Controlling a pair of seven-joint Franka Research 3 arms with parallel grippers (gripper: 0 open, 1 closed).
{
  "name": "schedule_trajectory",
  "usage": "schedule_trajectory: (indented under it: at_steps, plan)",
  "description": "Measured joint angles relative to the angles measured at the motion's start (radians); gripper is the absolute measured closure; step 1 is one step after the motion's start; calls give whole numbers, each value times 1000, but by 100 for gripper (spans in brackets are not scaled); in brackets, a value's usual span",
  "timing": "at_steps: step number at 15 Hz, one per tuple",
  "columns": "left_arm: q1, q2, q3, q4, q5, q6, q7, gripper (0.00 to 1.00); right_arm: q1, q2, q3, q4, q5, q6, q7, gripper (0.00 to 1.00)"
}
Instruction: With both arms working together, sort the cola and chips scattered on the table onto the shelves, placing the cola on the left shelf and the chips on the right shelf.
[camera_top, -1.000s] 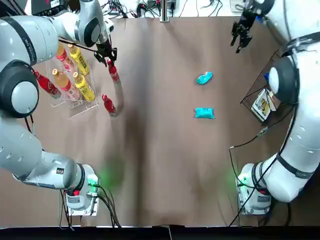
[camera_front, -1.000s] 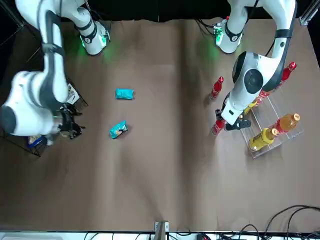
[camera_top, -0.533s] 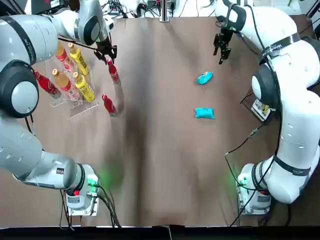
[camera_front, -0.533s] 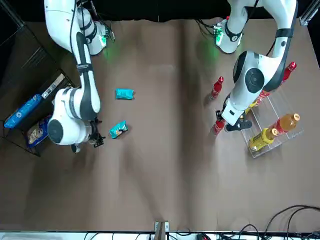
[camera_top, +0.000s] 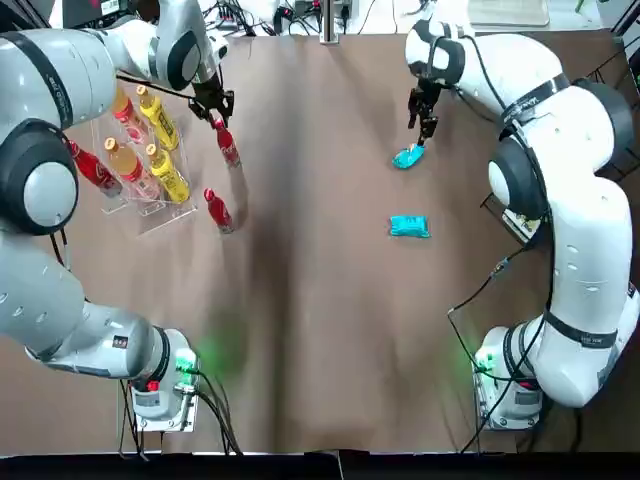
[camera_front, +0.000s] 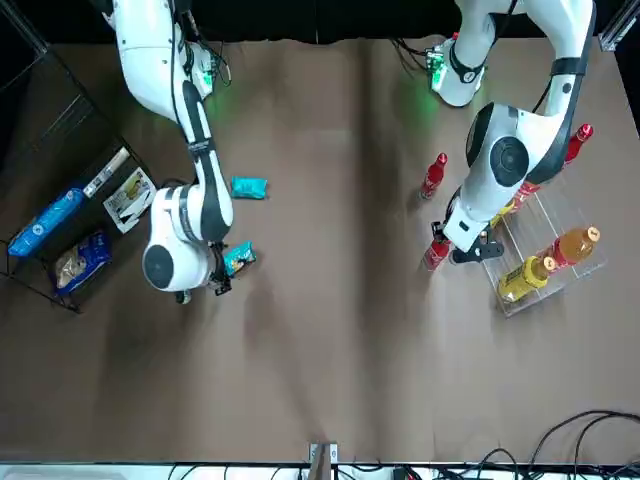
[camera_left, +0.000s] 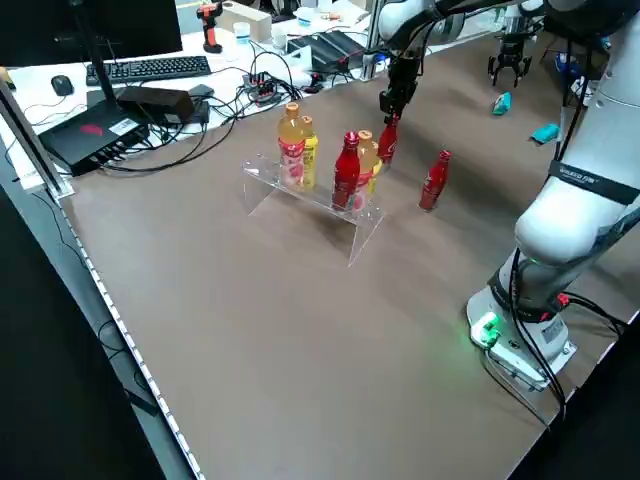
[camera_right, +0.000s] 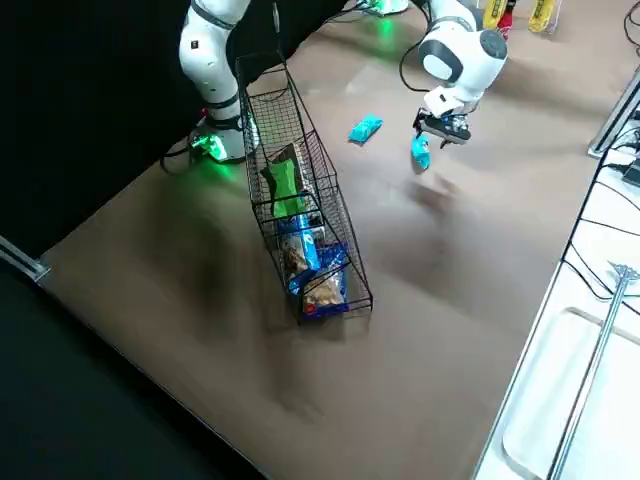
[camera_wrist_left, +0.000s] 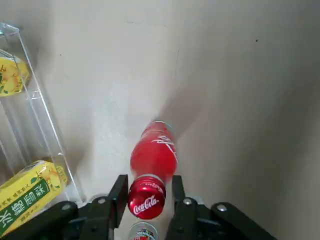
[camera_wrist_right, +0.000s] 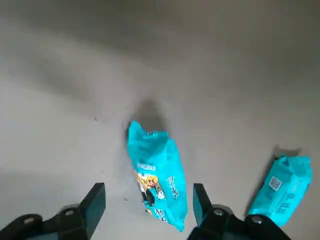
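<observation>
A cola bottle (camera_top: 228, 148) stands upright on the table just beside the left shelf (camera_top: 152, 216), a clear acrylic rack. My left gripper (camera_top: 214, 108) is above it, part open at its red cap (camera_wrist_left: 146, 200). A second cola bottle (camera_top: 218, 210) stands nearer my bases, and a third cola bottle (camera_top: 95, 170) stands in the rack. My right gripper (camera_top: 421, 124) hangs open over a teal chips packet (camera_wrist_right: 157, 181), which lies on the table below its fingers (camera_wrist_right: 95, 202). Another teal chips packet (camera_top: 409, 227) lies nearer my bases. A green chips packet (camera_right: 284, 180) sits in the right shelf (camera_right: 330, 215), a black wire basket.
Orange bottles (camera_top: 128, 165) and yellow bottles (camera_top: 160, 120) fill part of the acrylic rack. Blue bags (camera_front: 45, 222) and a white box (camera_front: 128, 197) lie in the wire basket. Cables and a keyboard (camera_left: 150, 68) lie beyond the table's far edge.
My right arm has swung from the far right side of the table in toward the middle and now hangs over the teal packet. The left gripper has stayed at the bottle cap.
</observation>
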Motion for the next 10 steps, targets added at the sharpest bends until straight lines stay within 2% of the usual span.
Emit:
schedule_trajectory:
  at_steps: [4, 5, 8, 10]
  plan:
    - [0, 5, 0, 0, 3, 0, -17, 61, 0, 40, 45, 0, 0, 42, 36, 21]
    - [-1, 5, 0, 0, 3, 0, -20, 68, 0, 48, 52, 0, 0, 46, 39, 21]
    - [-1, 5, 0, 2, 3, 1, -45, 68, 0, 77, 62, 0, 0, 56, 42, 24]
    - [0, 4, 0, 15, 3, 2, -48, 68, 0, 88, 62, 0, 0, 57, 44, 43]
